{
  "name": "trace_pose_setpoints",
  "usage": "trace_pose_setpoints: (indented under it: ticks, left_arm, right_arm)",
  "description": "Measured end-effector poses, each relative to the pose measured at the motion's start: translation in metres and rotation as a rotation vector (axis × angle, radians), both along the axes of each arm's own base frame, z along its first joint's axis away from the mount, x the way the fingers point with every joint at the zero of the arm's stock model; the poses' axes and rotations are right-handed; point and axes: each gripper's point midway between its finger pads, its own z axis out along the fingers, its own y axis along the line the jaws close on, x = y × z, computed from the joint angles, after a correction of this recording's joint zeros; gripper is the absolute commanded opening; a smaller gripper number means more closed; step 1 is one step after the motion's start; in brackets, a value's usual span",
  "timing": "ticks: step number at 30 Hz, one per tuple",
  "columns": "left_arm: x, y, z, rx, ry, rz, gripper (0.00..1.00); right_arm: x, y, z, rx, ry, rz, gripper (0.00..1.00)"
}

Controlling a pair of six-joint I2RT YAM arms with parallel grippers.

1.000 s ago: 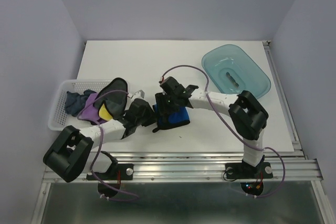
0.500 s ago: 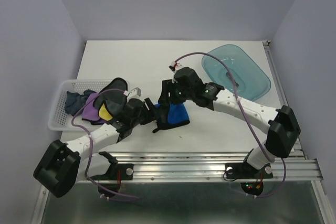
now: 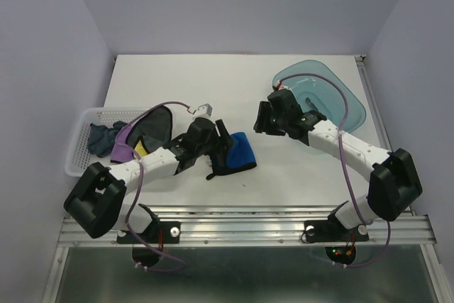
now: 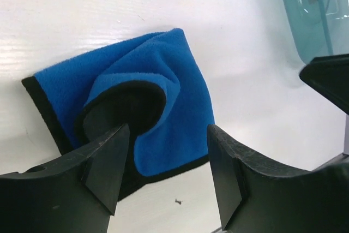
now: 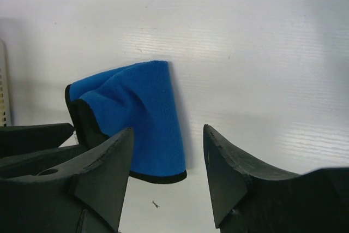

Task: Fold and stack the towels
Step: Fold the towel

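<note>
Pincer work first: the left pincer (image 3: 221, 141) stands released, its two black fingers (image 4: 103, 162) spread wide and clamping nothing. In the left wrist view the bright blue towel (image 4: 180, 96) lies on the desk right under and ahead of that gap. The left finger overlaps the towel's dark turned-up fold, but I cannot tell whether it touches. The right pincer (image 3: 261, 122) is released as well, jaws apart and empty. From its wrist camera the same blue towel (image 5: 142, 113) lies ahead and a little to its left, apart from both fingers (image 5: 229, 173). The left pincer's black body shows at the low left of that view.

Counts: two arms and two pincers. One blue towel (image 3: 240, 154) with black edging lies loosely folded on the desk, just beside the left pincer and between the two pincers. One white mesh basket (image 3: 74, 148) sits behind the left pincer, alongside its arm. In it are one dark navy towel (image 3: 103, 136), one purple towel (image 3: 126, 143), a dark black-edged cloth (image 3: 156, 124) draped over the rim nearest the pincer, and a small yellow patch (image 3: 142, 150) whose nature I cannot tell. One translucent teal tray (image 3: 284, 86) sits just behind the right pincer. A tiny dark speck (image 4: 177, 201) lies on the desk near the towel's edge.

The desk (image 3: 184, 83) is plain white, with a metal rail (image 3: 248, 228) along the near edge where both arm bases are bolted. Pale lavender walls (image 3: 227, 5) close it in on three sides.
</note>
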Motion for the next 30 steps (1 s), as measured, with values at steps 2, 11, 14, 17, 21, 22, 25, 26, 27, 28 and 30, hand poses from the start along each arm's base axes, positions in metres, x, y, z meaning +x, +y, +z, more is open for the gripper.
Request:
trace_pose_setpoints:
  ticks: [2, 11, 14, 17, 21, 22, 25, 26, 27, 28, 30]
  left_arm:
    - [0.005, -0.004, -0.006, 0.021, 0.010, 0.000, 0.69]
    - [0.019, -0.007, -0.022, 0.088, 0.041, 0.024, 0.58]
    - [0.026, -0.012, -0.022, 0.092, 0.041, 0.025, 0.49]
    - [0.027, -0.012, -0.025, 0.105, 0.045, 0.025, 0.35]
    - [0.028, -0.009, -0.028, 0.121, 0.049, 0.037, 0.09]
    - [0.028, -0.008, -0.029, 0.125, 0.051, 0.040, 0.05]
    - [0.028, -0.006, -0.030, 0.134, 0.053, 0.048, 0.00]
    - [0.028, -0.005, -0.031, 0.139, 0.054, 0.052, 0.00]
    - [0.028, -0.003, -0.031, 0.145, 0.056, 0.057, 0.00]
    - [0.027, -0.002, -0.032, 0.151, 0.058, 0.061, 0.00]
    - [0.027, 0.000, -0.032, 0.154, 0.060, 0.069, 0.00]
  right_arm:
    - [0.002, -0.004, 0.000, -0.004, -0.004, -0.011, 0.59]
    - [0.002, -0.023, -0.011, -0.013, 0.017, -0.047, 0.58]
    - [0.002, -0.022, -0.011, -0.009, 0.018, -0.042, 0.58]
    - [0.002, -0.024, -0.011, -0.008, 0.019, -0.043, 0.58]
    - [0.003, -0.025, -0.012, -0.005, 0.022, -0.044, 0.57]
    - [0.003, -0.025, -0.013, -0.005, 0.023, -0.045, 0.57]
    - [0.001, -0.025, -0.015, -0.006, 0.028, -0.037, 0.56]
    - [0.000, -0.024, -0.015, -0.005, 0.030, -0.031, 0.56]
    - [0.000, -0.023, -0.015, -0.004, 0.032, -0.023, 0.56]
    - [-0.001, -0.022, -0.015, -0.002, 0.034, -0.013, 0.55]
    - [-0.002, -0.019, -0.016, 0.004, 0.037, 0.013, 0.52]
